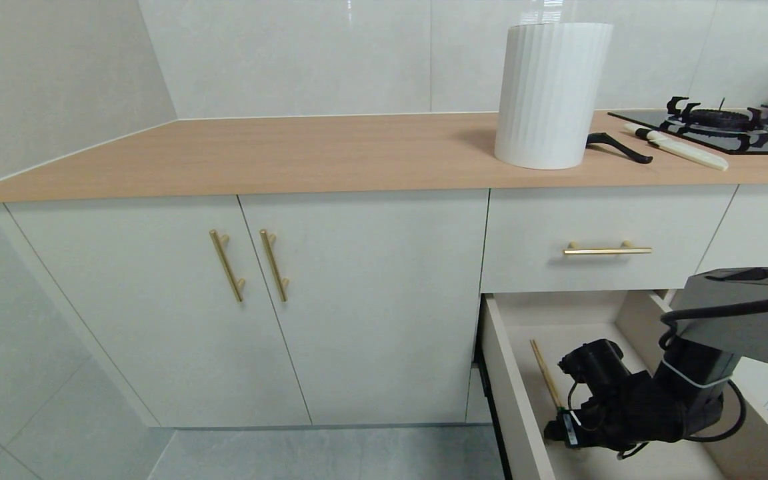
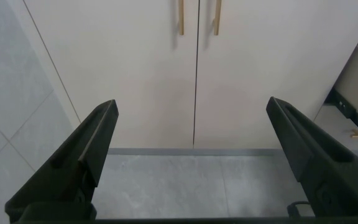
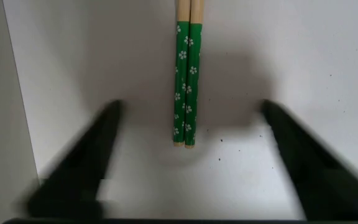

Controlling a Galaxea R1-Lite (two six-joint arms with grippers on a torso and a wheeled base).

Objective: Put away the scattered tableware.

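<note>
Now right gripper (image 3: 189,115) hangs spread over chopsticks (image 3: 186,74) lying flat in the open drawer (image 1: 505,373) (left gripper (image 2: 191,109) also spread, near cupboard doors); a careless lift-out could snag and drag the sticks.

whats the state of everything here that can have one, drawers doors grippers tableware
lower drawer, pulled open
upper drawer, shut
cabinet doors, shut
chopsticks, lying flat in the lower drawer, ungripped
right gripper, open, fingers either side of the chopsticks
left gripper, open, empty
knife, lying on the countertop
white canister, upright
</note>
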